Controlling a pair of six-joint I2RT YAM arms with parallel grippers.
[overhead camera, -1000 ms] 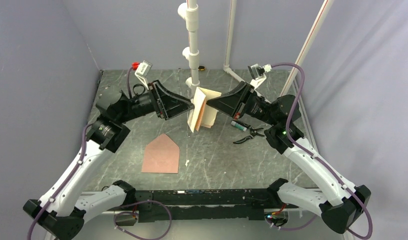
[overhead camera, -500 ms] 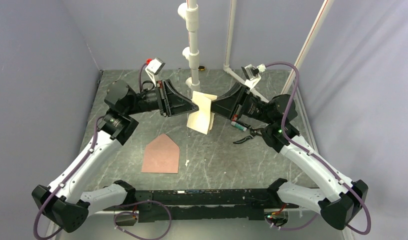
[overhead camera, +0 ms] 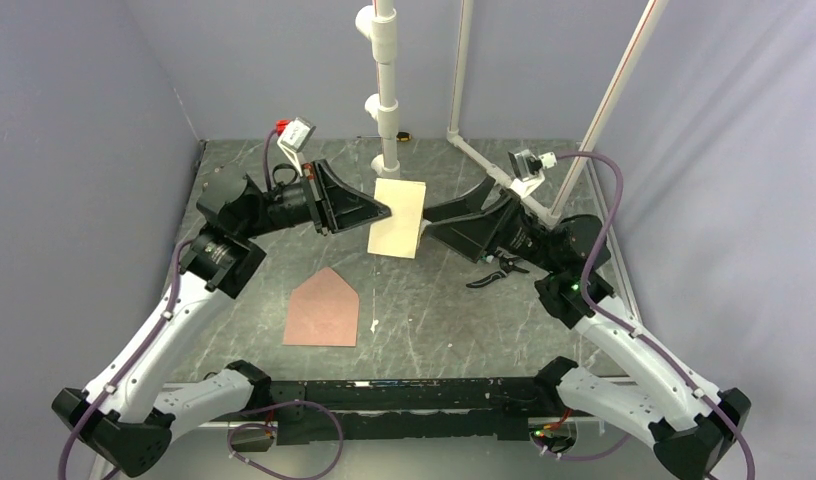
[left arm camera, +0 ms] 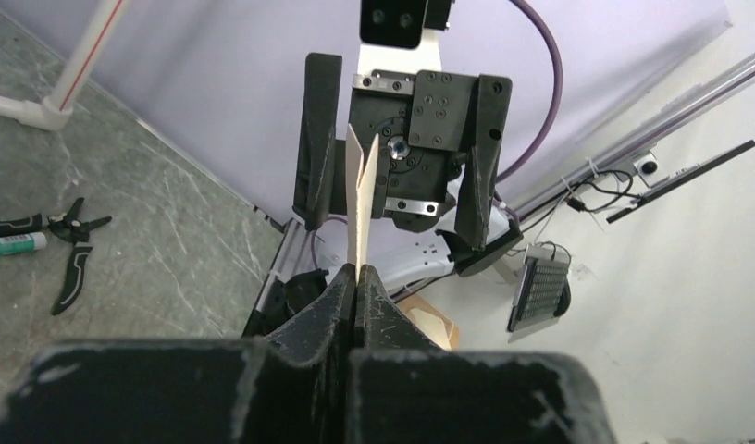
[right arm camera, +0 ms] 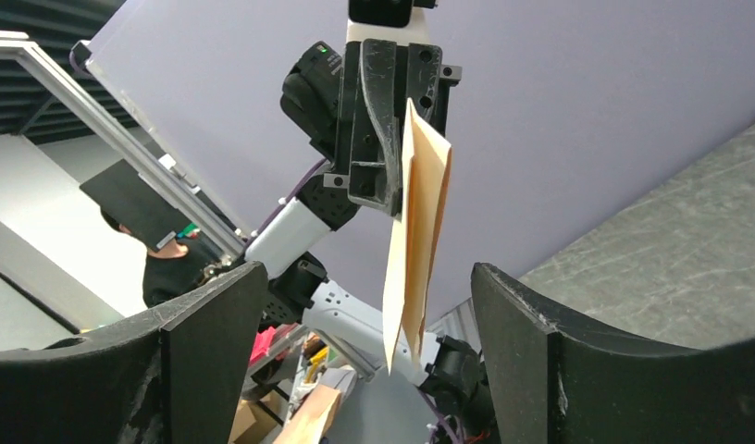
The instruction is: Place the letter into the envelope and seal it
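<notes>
The letter (overhead camera: 397, 218), a folded light tan sheet, hangs in the air above the table's middle. My left gripper (overhead camera: 384, 212) is shut on its left edge. In the left wrist view the sheet (left arm camera: 363, 199) rises edge-on from the closed jaws of the left gripper (left arm camera: 356, 273). My right gripper (overhead camera: 430, 222) stands open just right of the sheet, not touching it. In the right wrist view the letter (right arm camera: 415, 231) hangs between the wide-apart fingers of the right gripper (right arm camera: 366, 276). The pinkish-brown envelope (overhead camera: 324, 310) lies flat on the table, flap pointing away.
Black-handled pliers (overhead camera: 499, 272) lie on the table under the right arm, also seen as pliers (left arm camera: 73, 250) beside a marker (left arm camera: 13, 245). A white pipe post (overhead camera: 386, 100) stands behind the letter, and a slanted pipe (overhead camera: 609, 95) rises at the right.
The right gripper has opened and let go of the letter. The left gripper has shut on the letter's edge. The sheet now faces the top camera more flatly.
</notes>
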